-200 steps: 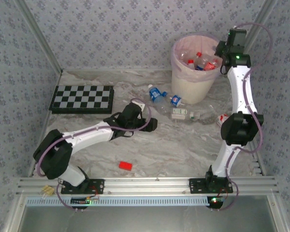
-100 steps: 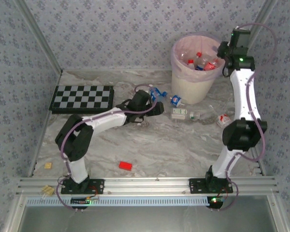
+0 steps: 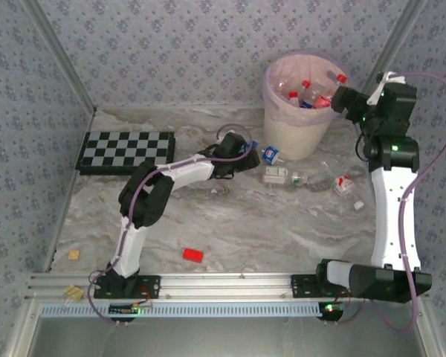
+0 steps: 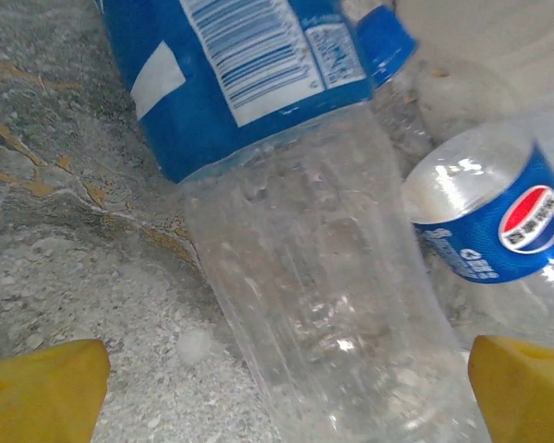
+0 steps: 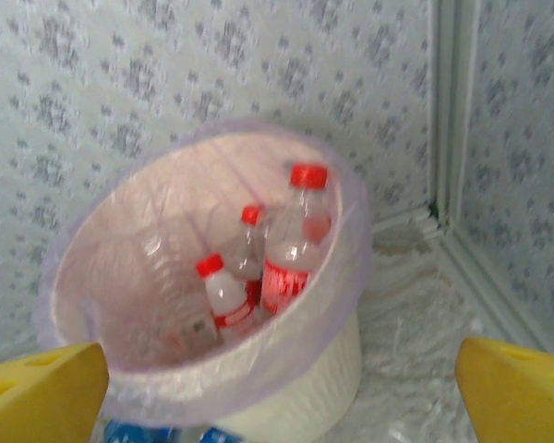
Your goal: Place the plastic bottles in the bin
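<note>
While beside bin [image 5: 355, 277] rim, right gripper [image 5: 279, 388] agape.

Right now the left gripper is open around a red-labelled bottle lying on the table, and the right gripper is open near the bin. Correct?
Not quite: the bottle that the left gripper straddles has a blue label, not red, as the left wrist view shows. The rest stands: it lies on the table, and the right gripper is open near the bin.
</note>
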`<action>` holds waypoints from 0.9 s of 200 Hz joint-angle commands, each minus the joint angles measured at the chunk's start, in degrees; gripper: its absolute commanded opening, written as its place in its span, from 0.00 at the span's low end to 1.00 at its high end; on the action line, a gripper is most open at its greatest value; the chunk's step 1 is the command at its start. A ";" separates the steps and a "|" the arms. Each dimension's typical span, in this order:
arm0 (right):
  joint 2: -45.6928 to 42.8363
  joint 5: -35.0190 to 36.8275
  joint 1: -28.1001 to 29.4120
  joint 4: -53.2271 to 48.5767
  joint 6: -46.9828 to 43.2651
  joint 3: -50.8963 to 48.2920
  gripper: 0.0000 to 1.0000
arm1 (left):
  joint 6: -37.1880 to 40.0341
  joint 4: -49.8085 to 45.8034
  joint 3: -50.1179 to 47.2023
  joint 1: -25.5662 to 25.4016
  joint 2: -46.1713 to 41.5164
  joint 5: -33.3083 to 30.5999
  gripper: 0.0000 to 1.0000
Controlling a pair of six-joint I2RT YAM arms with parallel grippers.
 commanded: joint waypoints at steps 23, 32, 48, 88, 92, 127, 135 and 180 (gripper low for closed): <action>-6.71 -9.28 -0.05 -2.66 4.53 -10.06 1.00 | 1.15 -1.46 3.74 0.23 4.22 2.67 0.91; -8.14 -9.45 0.11 -2.87 4.86 -11.66 1.00 | 1.43 -1.75 3.92 0.22 4.63 2.90 0.87; -10.10 -9.37 0.15 -3.92 4.65 -13.56 1.00 | 2.23 -2.47 3.70 0.27 4.30 2.64 0.79; -13.41 -14.05 0.09 -6.64 3.21 -17.14 0.99 | 5.16 -3.72 0.27 0.27 0.48 -0.04 0.63; -13.59 -14.97 0.13 -6.69 3.31 -17.41 0.99 | 5.59 -3.89 -0.11 0.27 -0.07 -0.16 0.63; -14.69 -27.07 1.64 -2.60 6.36 -21.82 0.98 | 11.83 -5.35 -6.10 0.27 -8.44 -3.92 0.58; -14.62 -29.36 2.75 -1.00 7.51 -23.19 0.98 | 13.88 -4.80 -8.35 0.27 -10.97 -5.65 0.58; -10.53 -33.84 14.72 7.69 9.83 -25.22 0.99 | 26.30 5.30 -28.59 0.12 -31.75 -1.09 0.44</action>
